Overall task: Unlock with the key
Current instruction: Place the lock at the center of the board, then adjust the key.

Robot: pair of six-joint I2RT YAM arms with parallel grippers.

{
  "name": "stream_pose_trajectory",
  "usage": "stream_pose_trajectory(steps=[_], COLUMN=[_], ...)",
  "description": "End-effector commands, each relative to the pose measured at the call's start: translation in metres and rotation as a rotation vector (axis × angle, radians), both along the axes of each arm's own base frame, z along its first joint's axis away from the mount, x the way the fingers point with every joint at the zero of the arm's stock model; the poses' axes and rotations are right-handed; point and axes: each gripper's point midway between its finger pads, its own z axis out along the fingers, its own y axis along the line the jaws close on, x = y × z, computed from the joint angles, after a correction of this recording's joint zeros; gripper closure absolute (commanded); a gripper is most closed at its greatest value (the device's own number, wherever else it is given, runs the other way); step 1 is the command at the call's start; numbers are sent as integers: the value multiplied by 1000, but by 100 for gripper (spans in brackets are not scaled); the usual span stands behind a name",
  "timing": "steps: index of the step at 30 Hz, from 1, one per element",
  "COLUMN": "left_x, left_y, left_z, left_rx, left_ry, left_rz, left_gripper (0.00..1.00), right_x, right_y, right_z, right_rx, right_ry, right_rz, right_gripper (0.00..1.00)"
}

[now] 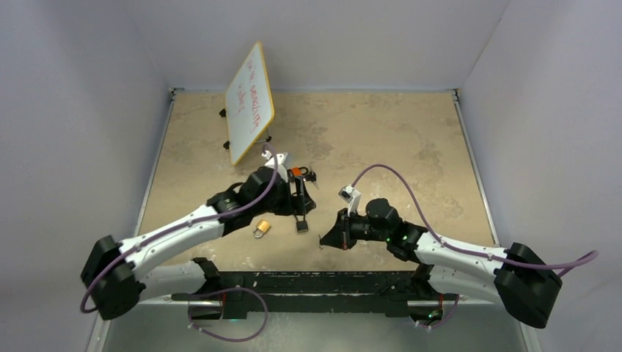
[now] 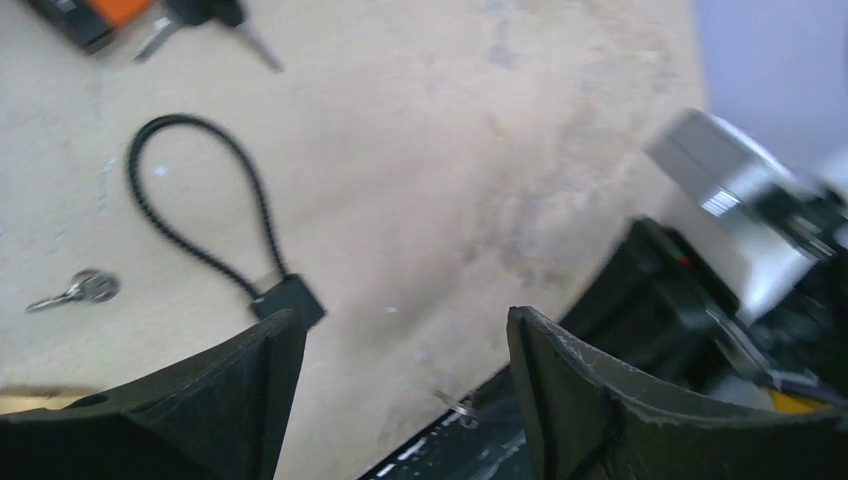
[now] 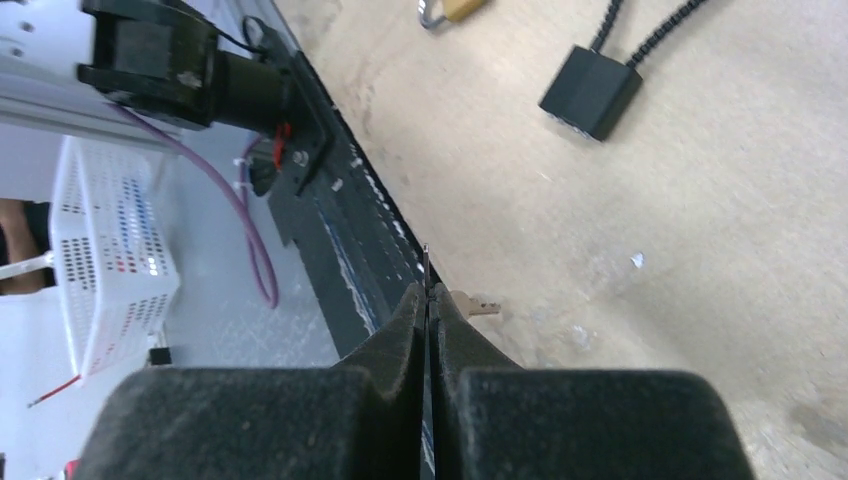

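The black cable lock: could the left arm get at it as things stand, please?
Probably yes: the left claw hangs open close by the cable lock, with only bare table between them.

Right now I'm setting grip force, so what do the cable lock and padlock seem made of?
Cable lock: matte black ribbed cable, likely plastic-coated; boxy matte black body, plastic or painted metal, hard to tell. Padlock: golden, brass-looking body with a silvery shackle, probably metal.
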Motion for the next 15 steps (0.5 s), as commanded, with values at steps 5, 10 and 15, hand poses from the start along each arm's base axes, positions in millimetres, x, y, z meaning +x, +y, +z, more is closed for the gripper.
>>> stream_pose_trajectory(steps=[5,10,15], left_x=[-60,-84,-97], left_y=[-29,-34,-33], left_z=[54,71,78], left_rx=[-341,-461,-520], left_ry=[-159,-176,-179], left_rz=[-407,-519,-570], left_gripper=[29,35,49], right_x=[-7,-14,-19], right_y=[17,16,14], right_z=[76,99,110], right_rx=[348,438,488], right_ry=[-127,-151,-153], right_rz=[77,103,114], right_gripper=[100,100,100])
